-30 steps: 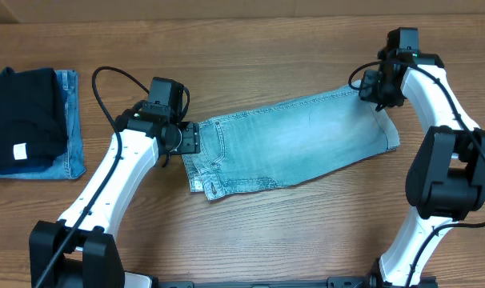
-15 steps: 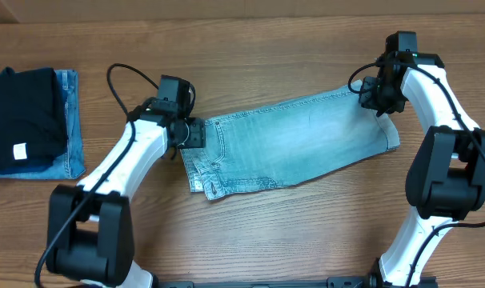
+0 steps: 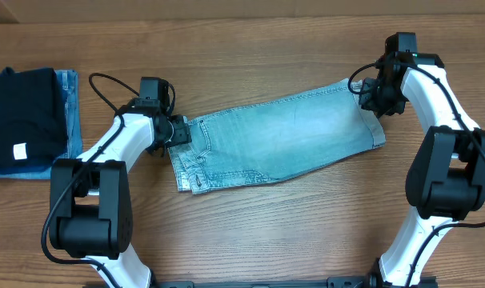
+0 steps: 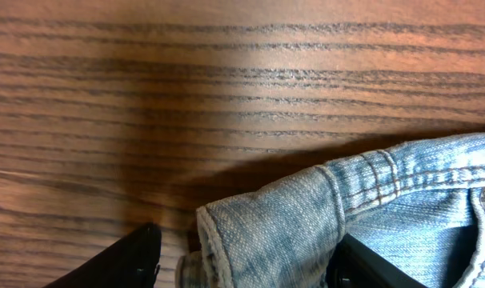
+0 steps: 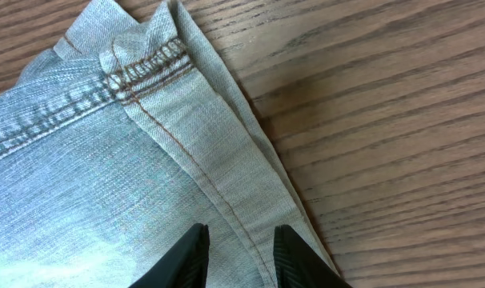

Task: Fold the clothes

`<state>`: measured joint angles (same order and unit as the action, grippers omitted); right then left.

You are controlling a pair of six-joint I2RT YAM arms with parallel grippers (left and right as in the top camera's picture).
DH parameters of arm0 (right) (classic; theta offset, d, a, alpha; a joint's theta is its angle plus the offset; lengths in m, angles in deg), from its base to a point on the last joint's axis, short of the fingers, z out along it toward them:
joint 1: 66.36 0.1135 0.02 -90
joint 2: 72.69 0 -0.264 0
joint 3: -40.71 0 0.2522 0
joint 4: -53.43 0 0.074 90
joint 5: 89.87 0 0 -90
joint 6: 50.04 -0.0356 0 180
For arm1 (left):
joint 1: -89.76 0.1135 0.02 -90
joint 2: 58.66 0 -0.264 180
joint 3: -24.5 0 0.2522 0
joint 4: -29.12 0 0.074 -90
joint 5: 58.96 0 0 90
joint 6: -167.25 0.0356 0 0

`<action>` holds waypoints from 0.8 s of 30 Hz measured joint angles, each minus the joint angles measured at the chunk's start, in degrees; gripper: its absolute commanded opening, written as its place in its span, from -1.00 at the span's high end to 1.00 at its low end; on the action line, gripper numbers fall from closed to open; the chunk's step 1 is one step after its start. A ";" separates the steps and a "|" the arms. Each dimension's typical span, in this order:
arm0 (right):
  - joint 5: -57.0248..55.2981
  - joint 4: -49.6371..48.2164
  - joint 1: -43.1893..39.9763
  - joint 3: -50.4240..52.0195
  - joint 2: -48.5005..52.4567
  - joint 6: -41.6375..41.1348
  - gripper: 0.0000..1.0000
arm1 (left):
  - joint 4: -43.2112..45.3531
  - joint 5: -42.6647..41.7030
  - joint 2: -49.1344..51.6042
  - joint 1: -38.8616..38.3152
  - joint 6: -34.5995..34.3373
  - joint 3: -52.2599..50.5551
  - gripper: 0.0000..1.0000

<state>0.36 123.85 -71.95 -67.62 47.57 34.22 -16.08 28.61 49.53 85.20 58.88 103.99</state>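
The wood-grain table [image 3: 250,232] carries the pale, soft-washed denim shorts [image 3: 282,140]. They lie flat and doubled at its centre, forming a long slanted strip. Both white arms reach inward with bent elbows. The left gripper [image 3: 178,133] straddles the thick stitched waistband corner [image 4: 282,216], its jaws wide apart. The right gripper [image 3: 378,102] sits over the seamed hem [image 5: 146,60], its fingers [image 5: 193,254] narrowly parted with flat cloth between them. Both wrist views cut the fingers off at the frame edge.
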 measured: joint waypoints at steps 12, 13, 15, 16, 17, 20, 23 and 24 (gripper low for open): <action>4.00 3.52 -3.43 0.00 0.00 -1.77 -0.81 | -1.73 -0.37 0.70 0.11 0.55 0.46 -0.43; 5.42 3.69 -4.66 0.00 0.00 -1.55 -0.84 | -1.90 -0.37 0.72 0.11 0.55 0.59 -0.43; 7.21 4.07 -6.82 0.09 0.00 -1.01 -0.86 | -2.19 -0.37 0.72 0.11 0.55 0.63 -0.43; 7.96 4.28 -7.67 0.22 0.00 -0.72 -0.87 | -2.21 -0.39 0.72 0.11 0.55 0.63 -0.43; 8.61 4.59 -8.68 0.63 0.00 -0.20 -0.87 | -2.23 -0.39 0.72 0.11 0.55 0.63 -0.43; 10.82 4.28 -9.81 2.64 0.13 1.42 -0.87 | -2.29 -0.39 0.72 0.11 0.55 0.63 -0.43; 14.62 3.37 -9.73 3.85 1.31 3.15 -0.86 | -2.36 -0.39 0.72 0.11 0.55 0.63 -0.43; 15.93 3.37 -9.70 3.93 2.10 3.69 -0.85 | -2.38 -0.37 0.72 0.11 0.55 0.63 -0.43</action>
<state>16.29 127.22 -81.65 -63.68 49.67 37.91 -18.46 28.23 50.25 85.31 59.43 104.63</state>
